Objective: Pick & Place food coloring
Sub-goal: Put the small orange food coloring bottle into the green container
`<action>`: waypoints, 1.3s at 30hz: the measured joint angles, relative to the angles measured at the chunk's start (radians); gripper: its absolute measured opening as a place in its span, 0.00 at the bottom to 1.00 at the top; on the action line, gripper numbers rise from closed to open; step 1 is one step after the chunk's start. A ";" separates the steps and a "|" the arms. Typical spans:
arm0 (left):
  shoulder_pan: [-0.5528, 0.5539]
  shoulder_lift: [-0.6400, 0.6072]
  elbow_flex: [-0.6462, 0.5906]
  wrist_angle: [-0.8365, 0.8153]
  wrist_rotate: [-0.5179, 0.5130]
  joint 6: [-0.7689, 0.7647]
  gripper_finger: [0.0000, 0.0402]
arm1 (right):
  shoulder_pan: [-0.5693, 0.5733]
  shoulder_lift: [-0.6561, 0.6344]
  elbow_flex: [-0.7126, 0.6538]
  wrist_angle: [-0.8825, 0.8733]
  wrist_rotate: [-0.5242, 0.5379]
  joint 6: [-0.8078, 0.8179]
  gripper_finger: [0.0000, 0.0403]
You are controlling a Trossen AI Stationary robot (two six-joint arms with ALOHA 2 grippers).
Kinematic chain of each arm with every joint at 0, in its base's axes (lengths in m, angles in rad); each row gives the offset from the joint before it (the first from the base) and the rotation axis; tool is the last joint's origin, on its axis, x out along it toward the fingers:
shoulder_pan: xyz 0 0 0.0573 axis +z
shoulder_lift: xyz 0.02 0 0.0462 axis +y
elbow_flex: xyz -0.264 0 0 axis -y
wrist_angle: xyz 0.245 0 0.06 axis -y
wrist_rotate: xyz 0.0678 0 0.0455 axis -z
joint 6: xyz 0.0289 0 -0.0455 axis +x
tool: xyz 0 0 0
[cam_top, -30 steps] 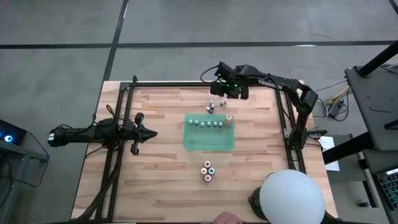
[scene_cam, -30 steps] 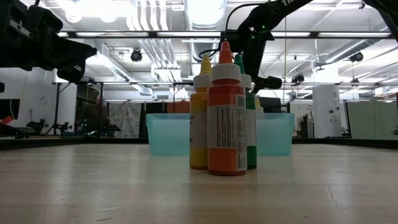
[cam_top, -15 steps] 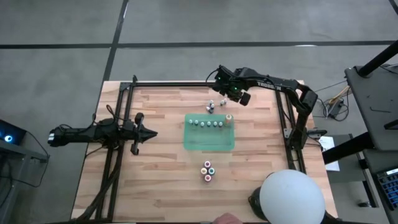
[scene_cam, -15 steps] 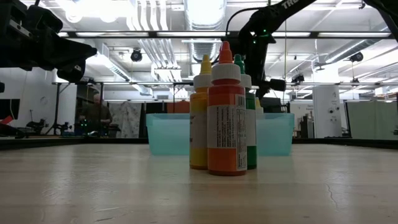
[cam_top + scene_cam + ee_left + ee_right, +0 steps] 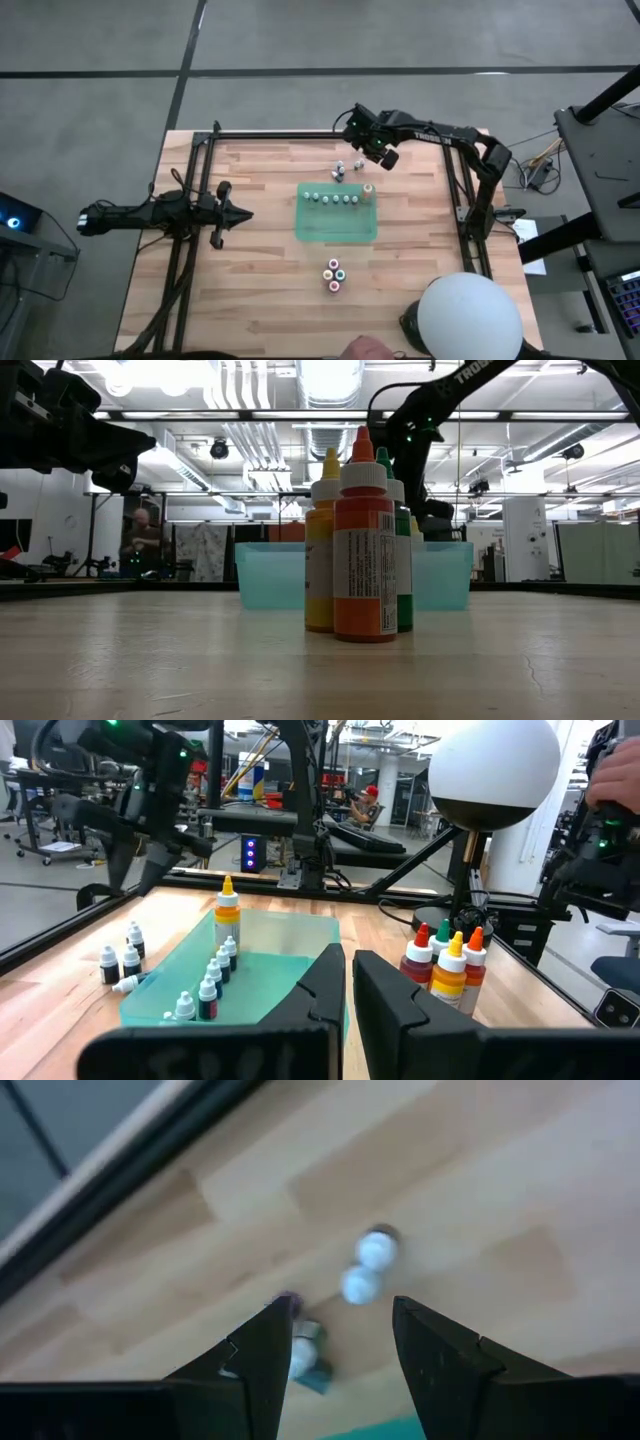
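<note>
Five tiny bottles (image 5: 342,167) are under the right arm's parted, empty fingers (image 5: 440,1370) (left's shut).

The table (image 5: 260,290) is pale planked wood, smooth and matt. On it, the green tray (image 5: 270,945) looks like translucent plastic, as do the glossy bottles (image 5: 364,540).

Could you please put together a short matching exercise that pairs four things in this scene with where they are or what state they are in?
Things:
1. left claw
2. right claw
3. tall yellow-orange dropper bottle
4. four larger colour-capped bottles

Places or states:
A. clustered on the bare wood, on the near side of the green mat
B. open, above the loose tiny bottles beyond the mat
C. shut, over the table's left side
D. standing on the mat, at the right end of a row of small bottles

Pairs: 1-C, 2-B, 3-D, 4-A
</note>
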 joint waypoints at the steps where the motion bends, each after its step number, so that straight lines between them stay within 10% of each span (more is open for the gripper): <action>1: 0.000 0.000 0.000 0.000 0.000 0.000 0.00 | -0.005 0.000 0.000 0.005 -0.001 0.000 0.41; 39: 0.000 0.000 0.000 0.000 0.000 0.000 0.00 | -0.046 0.103 0.065 0.002 -0.058 0.076 0.61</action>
